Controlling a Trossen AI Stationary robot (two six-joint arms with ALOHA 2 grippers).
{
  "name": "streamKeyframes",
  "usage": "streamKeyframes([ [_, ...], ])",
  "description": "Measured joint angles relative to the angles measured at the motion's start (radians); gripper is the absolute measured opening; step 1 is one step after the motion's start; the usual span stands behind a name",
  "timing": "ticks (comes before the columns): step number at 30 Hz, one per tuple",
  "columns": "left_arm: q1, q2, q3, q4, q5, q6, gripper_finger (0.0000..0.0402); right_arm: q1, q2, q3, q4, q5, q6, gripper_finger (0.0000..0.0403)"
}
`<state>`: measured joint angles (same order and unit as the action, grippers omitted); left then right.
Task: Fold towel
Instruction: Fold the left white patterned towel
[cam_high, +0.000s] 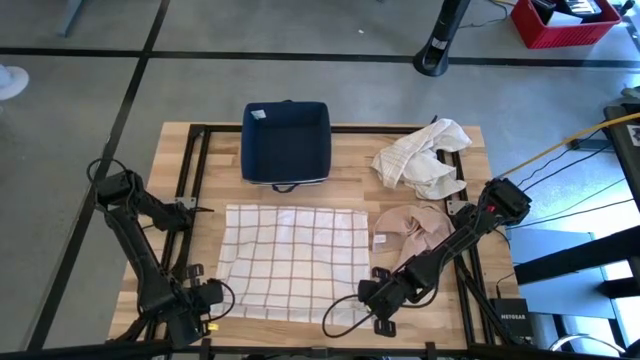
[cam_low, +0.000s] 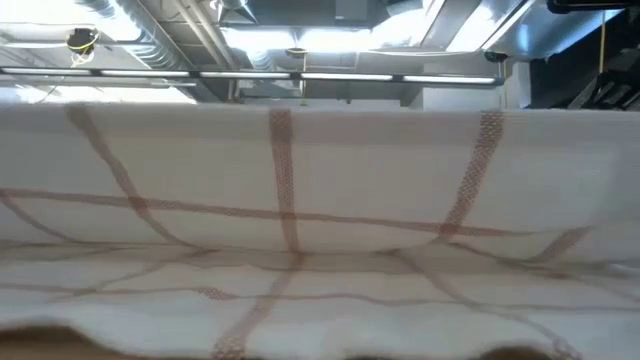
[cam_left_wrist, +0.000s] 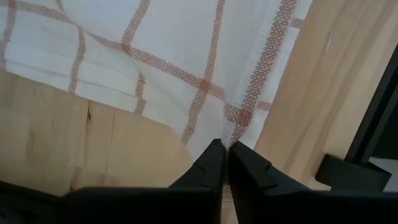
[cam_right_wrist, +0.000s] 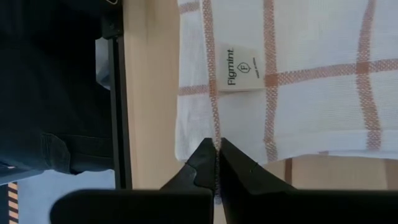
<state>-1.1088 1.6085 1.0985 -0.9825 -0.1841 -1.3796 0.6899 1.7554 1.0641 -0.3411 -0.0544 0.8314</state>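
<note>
A white towel with brown checks (cam_high: 290, 260) lies spread in the middle of the table. My left gripper (cam_high: 213, 298) is shut at its near left corner, and my right gripper (cam_high: 366, 292) is shut at its near right corner. In the low view the towel (cam_low: 320, 200) fills the picture up to a straight upper edge. A small white label (cam_right_wrist: 241, 68) is sewn near the right corner. My left gripper pinches the towel's near left corner (cam_left_wrist: 235, 121) between its two fingers, coming steeply from above. The cloth runs to a point at the fingertips, with soft creases spreading away from it. My right gripper pinches the towel's hem at the near right corner (cam_right_wrist: 215, 134) between its two fingers, slanting down from the far right. The rest of the towel spreads flat away from the fingers.
A dark blue bin (cam_high: 286, 145) stands at the far middle. A crumpled white cloth (cam_high: 425, 160) lies at the far right, a beige cloth (cam_high: 410, 230) just right of the towel. A black frame (cam_high: 190, 190) runs along the table's sides.
</note>
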Motion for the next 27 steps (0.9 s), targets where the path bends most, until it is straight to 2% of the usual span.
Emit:
streamKeyframes([
  [5, 0.000, 0.000, 0.000, 0.017, 0.000, 0.031, 0.0029, 0.000, 0.000, 0.000, 0.004, 0.000, 0.012, 0.0010],
  [8, 0.000, 0.001, 0.000, 0.045, 0.001, 0.057, 0.0046, 0.000, 0.000, 0.000, 0.004, -0.012, 0.014, 0.0024],
  [12, 0.000, 0.001, 0.000, 0.064, 0.016, 0.052, 0.0079, 0.000, 0.000, 0.000, 0.008, -0.024, 0.029, 0.0078],
  [18, 0.002, 0.001, 0.000, 0.050, 0.227, 0.002, 0.0120, -0.003, 0.000, 0.000, 0.009, -0.187, 0.082, 0.0172],
  [20, 0.012, 0.001, 0.000, 0.051, 0.252, -0.007, 0.0125, -0.004, 0.000, 0.000, 0.009, -0.239, 0.093, 0.0195],
  [22, 0.028, 0.001, 0.000, 0.051, 0.225, 0.000, 0.0126, -0.010, 0.000, 0.000, 0.009, -0.252, 0.099, 0.0211],
  [24, 0.048, 0.001, 0.000, 0.051, 0.150, 0.038, 0.0126, -0.022, 0.000, 0.000, 0.009, -0.223, 0.068, 0.0220],
  [27, 0.088, 0.001, 0.000, 0.048, -0.042, 0.125, 0.0127, -0.048, 0.000, 0.000, 0.011, -0.077, -0.039, 0.0224],
])
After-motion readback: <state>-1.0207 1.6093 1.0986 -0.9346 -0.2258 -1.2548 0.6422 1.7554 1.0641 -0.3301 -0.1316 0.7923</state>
